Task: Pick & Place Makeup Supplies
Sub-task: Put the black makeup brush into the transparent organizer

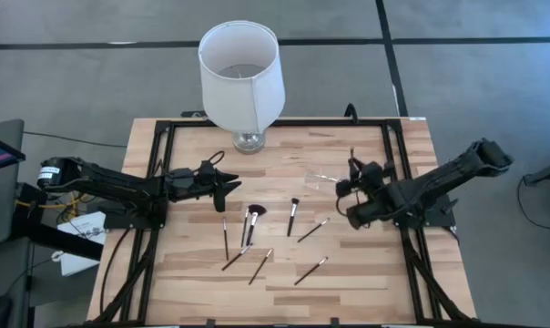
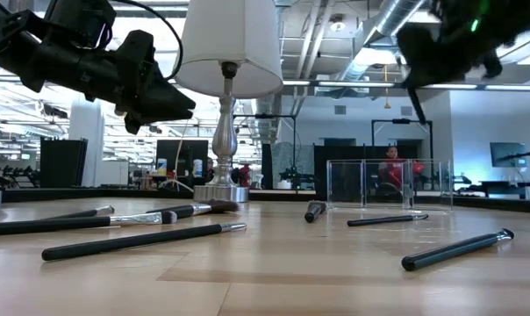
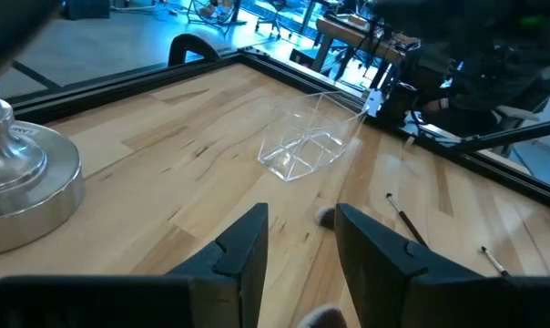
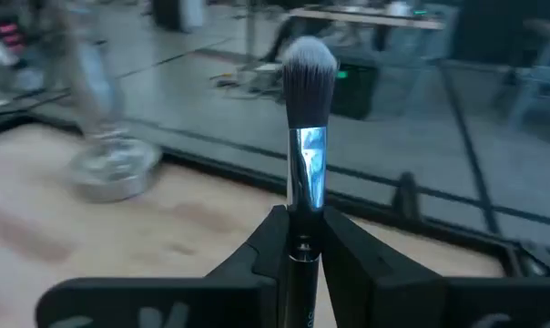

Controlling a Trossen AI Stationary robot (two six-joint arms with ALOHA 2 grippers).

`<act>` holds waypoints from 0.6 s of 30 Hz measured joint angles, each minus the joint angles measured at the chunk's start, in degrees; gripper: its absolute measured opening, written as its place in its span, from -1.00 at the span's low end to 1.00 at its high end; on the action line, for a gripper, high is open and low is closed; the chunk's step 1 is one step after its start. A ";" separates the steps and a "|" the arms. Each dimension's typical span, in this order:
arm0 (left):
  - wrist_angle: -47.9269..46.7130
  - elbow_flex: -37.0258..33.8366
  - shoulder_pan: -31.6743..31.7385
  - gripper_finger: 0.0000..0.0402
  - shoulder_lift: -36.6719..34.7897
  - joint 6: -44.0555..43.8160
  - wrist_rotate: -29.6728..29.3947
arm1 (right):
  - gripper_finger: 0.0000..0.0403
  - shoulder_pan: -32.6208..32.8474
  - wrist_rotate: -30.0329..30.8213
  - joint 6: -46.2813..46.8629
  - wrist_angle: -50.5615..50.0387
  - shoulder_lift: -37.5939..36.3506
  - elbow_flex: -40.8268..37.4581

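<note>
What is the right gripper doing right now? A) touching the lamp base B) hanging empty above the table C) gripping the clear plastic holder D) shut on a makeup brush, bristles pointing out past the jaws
D: in the right wrist view the right gripper has its jaws closed on the handle of a makeup brush, whose silver ferrule and bristle head stick out beyond them.

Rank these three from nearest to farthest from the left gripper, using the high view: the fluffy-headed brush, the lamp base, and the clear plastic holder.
Measured from the left gripper:
1. Fluffy-headed brush, just past the fingers, toward the table's middle.
2. Lamp base, at the far edge of the table.
3. Clear plastic holder, across the table by the right gripper.
</note>
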 joint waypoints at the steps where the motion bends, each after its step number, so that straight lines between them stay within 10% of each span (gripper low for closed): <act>1: 0.00 0.00 0.00 -0.37 0.00 0.00 0.00 | -0.81 -0.65 0.02 0.25 3.08 0.09 -2.11; 8: 0.00 0.00 0.00 -0.37 0.00 -0.02 0.00 | -0.84 -0.80 0.07 -15.04 31.28 6.89 -12.62; 18: 0.00 0.00 0.00 -0.37 0.00 -0.02 -0.01 | -0.75 -1.78 -3.17 -11.16 33.52 15.37 -13.27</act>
